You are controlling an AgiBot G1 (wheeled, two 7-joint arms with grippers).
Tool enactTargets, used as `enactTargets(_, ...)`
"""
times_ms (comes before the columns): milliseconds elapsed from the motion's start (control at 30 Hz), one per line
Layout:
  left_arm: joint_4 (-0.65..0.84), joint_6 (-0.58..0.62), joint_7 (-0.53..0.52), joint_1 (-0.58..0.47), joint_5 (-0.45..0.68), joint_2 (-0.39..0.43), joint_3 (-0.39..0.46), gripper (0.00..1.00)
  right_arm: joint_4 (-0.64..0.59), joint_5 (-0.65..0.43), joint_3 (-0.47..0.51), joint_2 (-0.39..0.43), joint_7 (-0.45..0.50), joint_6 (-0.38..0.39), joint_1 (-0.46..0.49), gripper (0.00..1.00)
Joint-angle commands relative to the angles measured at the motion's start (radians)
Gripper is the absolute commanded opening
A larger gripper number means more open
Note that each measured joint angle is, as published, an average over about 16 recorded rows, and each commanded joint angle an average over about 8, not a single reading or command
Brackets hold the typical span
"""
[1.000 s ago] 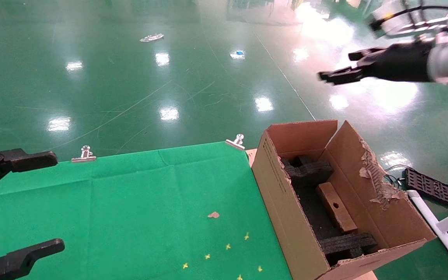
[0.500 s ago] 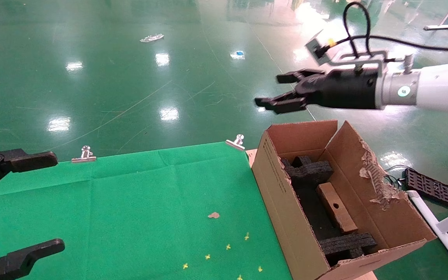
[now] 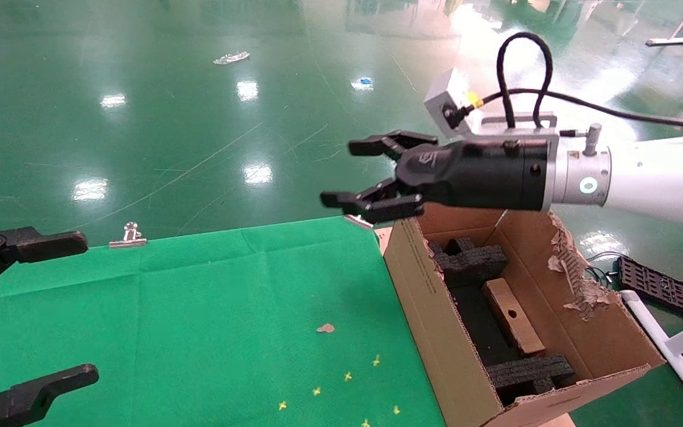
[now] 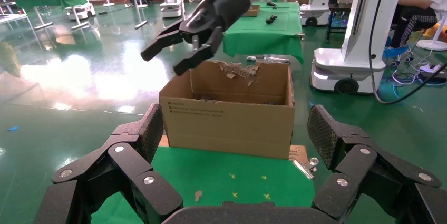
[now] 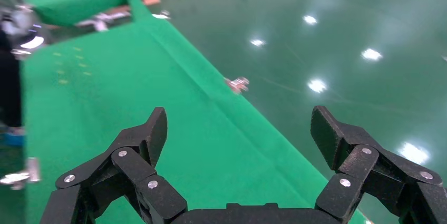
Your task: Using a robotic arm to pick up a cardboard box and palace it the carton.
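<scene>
The slim brown cardboard box (image 3: 512, 316) with a round hole lies inside the large open carton (image 3: 421, 296) between black foam blocks (image 3: 472, 259). The carton stands at the right edge of the green-clothed table and also shows in the left wrist view (image 4: 227, 113). My right gripper (image 3: 353, 172), on the white robotic arm (image 3: 656, 178), is open and empty in the air above the carton's far-left corner and the table's back edge; it also shows in the left wrist view (image 4: 166, 55). My left gripper (image 3: 83, 305) is open and empty at the table's left edge.
The green cloth (image 3: 199, 320) is held by metal clips (image 3: 130, 235) at the back edge. A brown scrap (image 3: 325, 327) and small yellow marks (image 3: 347, 376) lie on it. A black grid piece (image 3: 658, 286) and white frame (image 3: 673, 350) lie right of the carton.
My right arm has swung left from the far right, and its gripper now hangs over the carton's far-left corner. The left gripper and the box have not moved.
</scene>
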Motion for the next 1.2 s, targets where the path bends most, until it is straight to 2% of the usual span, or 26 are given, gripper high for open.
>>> enactTargets(33, 0.0, 0.0, 0.0, 0.0, 0.0, 0.0, 0.0, 1.0, 0.035, 0.014, 0.036, 0.002, -0.004, -0.014, -0.036, 1.0)
enactTargets(767, 0.0, -0.001, 0.001, 0.0, -0.001, 0.0, 0.001, 1.0, 0.409, 0.168, 0.422, 0.021, -0.042, -0.168, -0.421, 1.0)
enactTargets(933, 0.0, -0.001, 0.001, 0.0, -0.001, -0.001, 0.001, 1.0, 0.443, 0.183, 0.458, 0.022, -0.045, -0.182, -0.457, 1.0)
enactTargets(1200, 0.0, -0.001, 0.001, 0.0, -0.001, -0.001, 0.001, 1.0, 0.429, 0.179, 0.444, 0.022, -0.044, -0.176, -0.443, 1.0)
